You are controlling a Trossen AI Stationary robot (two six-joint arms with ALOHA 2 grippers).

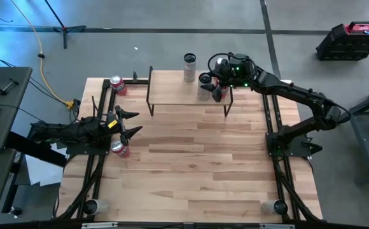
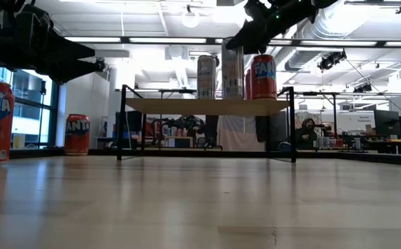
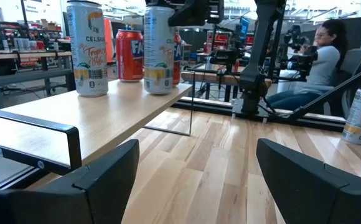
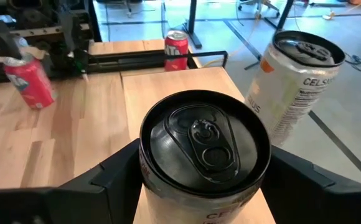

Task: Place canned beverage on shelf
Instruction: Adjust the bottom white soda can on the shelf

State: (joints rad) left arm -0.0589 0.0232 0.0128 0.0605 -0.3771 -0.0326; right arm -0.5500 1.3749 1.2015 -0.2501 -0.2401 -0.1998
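I had the right gripper [image 4: 199, 180] over the small light-wood shelf on thin black legs [image 1: 172, 92], fingers apart on either side of the tall black-topped white can [image 4: 202, 155], which stood on the plank beside another tall white can [image 1: 189, 67]. Whether they pressed it, I couldn't tell. The left gripper [image 1: 130, 122] waited wide open above a red soda can [image 1: 118, 148].

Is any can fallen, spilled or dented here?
Nothing stands out. The cans on the shelf stand upright, as do the red cans on the table. The right gripper is around one tall can; no spill shows.
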